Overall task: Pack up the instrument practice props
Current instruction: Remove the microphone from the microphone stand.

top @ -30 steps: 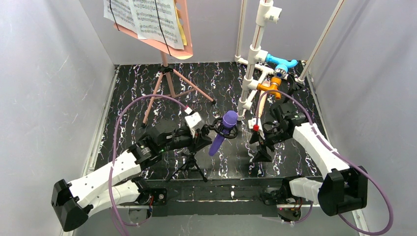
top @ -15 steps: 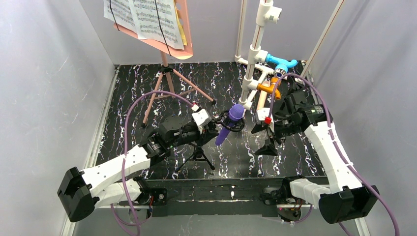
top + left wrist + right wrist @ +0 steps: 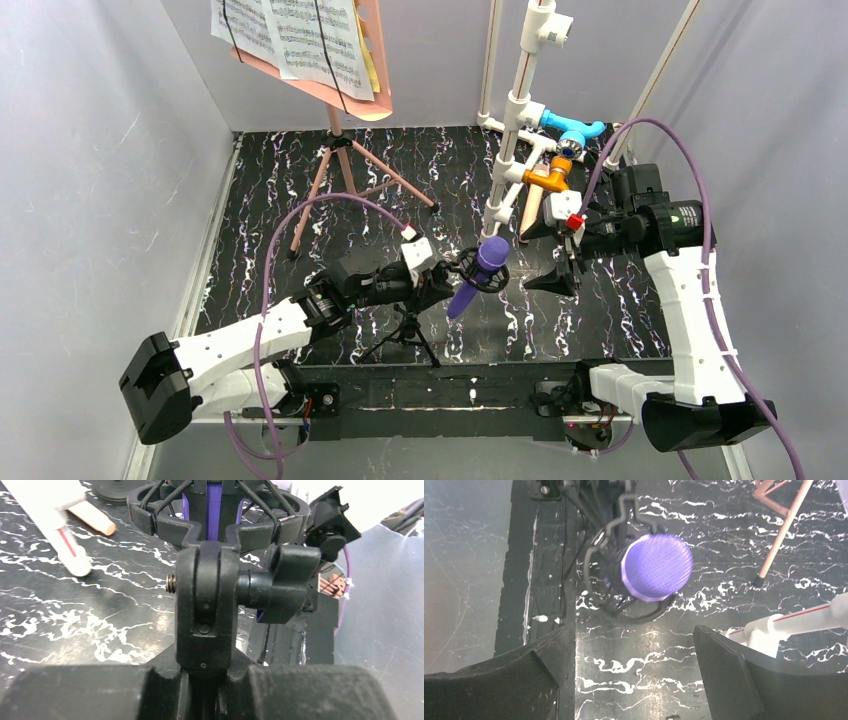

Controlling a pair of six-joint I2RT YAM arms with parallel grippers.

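Observation:
The purple microphone (image 3: pixel 481 272) sits tilted in a black shock mount on a small black tripod (image 3: pixel 404 334). My left gripper (image 3: pixel 436 284) is shut on the tripod's stem (image 3: pixel 206 630), just under the mount (image 3: pixel 220 520). My right gripper (image 3: pixel 547 256) hovers open to the right of the microphone. In the right wrist view the microphone head (image 3: pixel 656 568) lies beyond my spread gripper (image 3: pixel 629 680). The beige stick (image 3: pixel 530 210) leans by the pipe frame. The pink sheet-music holder (image 3: pixel 338 160) stands at the back left with music pages (image 3: pixel 300 35) and a yellow folder (image 3: pixel 372 60).
A white pipe frame (image 3: pixel 519 110) with blue and orange fittings stands at the back right, close to my right arm. One of its pipes (image 3: pixel 794 622) lies beside my right finger. Grey walls close in both sides. A pink stand leg (image 3: pixel 781 535) reaches across the marbled floor.
My left arm has carried the purple microphone and its tripod to the right. My right arm has risen, its gripper still open.

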